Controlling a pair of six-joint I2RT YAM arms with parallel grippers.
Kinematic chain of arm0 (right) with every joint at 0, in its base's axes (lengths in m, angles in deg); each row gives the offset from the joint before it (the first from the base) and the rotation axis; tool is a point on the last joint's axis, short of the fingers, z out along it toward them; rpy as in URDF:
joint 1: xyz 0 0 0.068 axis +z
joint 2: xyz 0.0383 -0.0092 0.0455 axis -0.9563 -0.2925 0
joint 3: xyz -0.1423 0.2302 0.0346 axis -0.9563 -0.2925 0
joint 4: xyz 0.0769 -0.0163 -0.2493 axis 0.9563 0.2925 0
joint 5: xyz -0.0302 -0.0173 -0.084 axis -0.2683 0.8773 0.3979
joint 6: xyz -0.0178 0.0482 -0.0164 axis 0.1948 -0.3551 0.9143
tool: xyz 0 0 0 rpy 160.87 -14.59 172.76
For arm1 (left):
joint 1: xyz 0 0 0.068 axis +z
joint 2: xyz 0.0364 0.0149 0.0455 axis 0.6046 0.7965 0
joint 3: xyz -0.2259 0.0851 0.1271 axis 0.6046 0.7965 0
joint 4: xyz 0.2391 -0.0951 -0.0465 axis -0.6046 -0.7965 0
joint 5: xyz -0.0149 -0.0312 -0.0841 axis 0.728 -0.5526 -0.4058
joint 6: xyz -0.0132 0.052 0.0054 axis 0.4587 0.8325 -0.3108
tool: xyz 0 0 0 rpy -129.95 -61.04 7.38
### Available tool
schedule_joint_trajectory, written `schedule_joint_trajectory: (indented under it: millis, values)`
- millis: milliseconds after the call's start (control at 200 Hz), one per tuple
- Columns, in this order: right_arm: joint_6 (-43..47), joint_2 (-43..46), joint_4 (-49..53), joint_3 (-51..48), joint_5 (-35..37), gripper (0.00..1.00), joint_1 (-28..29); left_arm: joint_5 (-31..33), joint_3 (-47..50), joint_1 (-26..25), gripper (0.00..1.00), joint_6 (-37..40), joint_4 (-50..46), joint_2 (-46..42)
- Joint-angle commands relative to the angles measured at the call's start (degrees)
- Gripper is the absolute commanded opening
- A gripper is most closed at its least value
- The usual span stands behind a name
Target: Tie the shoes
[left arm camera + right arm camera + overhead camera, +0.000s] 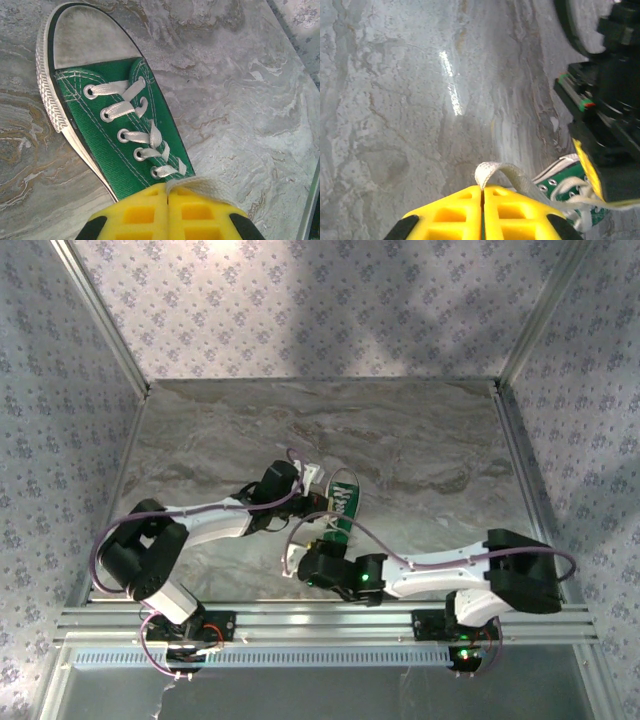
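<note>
Nearest us in the left wrist view, the left claw [167,192] has its yellow fingers [135,212] pressed together, clenched on a flat white lace [205,187] that runs from the shoe's top eyelets. The shoe [110,150] lies just beyond the claw on the marbled desk [240,100], sole edge to the left. Its white toe cap [85,40] is at the far end from the claw. The rest of the lacing crosses the green canvas in five rows.

In the right wrist view, the right claw [482,192] is likewise clenched, gripping a bent loop of lace [492,172] at its tips. The shoe [560,187] sits just right of the claw, and a strand stretches off from it to the right, under the left arm [605,100].

From above, we see the shoe [343,502] near the middle of the desk [420,440]. The left claw [310,476] is just left of its far end, and the right claw [294,558] is near its near end.
</note>
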Motion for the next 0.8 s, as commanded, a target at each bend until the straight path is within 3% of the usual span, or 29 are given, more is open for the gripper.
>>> schedule_joint_trajectory:
  millis: [0,110,185,310,460,545,625,795]
  values:
    - [0.43,0.56,0.90,0.98,-0.06,0.28,-0.83,-2.58,0.19,0.61,0.00,-0.47,1.34,0.49]
    - [-5.24,8.15,-0.95,-1.77,-4.96,0.63,-3.36,-2.76,0.36,0.54,0.00,-0.30,1.71,0.75]
    - [-10.01,14.50,-1.92,-3.63,-9.89,0.74,-6.22,-3.01,0.28,0.55,0.00,-0.33,1.93,1.01]
    - [-17.84,23.47,-2.79,-6.76,-16.32,0.76,-13.43,-3.39,-0.01,0.55,0.00,-0.16,2.32,1.37]
    - [-34.55,30.84,0.24,-10.57,-19.17,0.67,-27.29,-3.60,0.51,0.46,0.00,1.05,3.03,0.72]
    - [-38.55,30.48,2.32,-10.85,-28.49,0.64,-35.98,-3.42,0.99,0.52,0.00,2.04,2.99,0.20]
    - [-36.42,27.52,3.60,-9.79,-42.43,0.63,-43.15,-3.62,0.73,0.45,0.00,3.62,2.20,-0.04]
    - [-32.85,21.81,1.49,-6.82,-59.16,0.62,-49.61,-2.61,0.24,0.45,0.00,7.90,-1.29,-1.53]
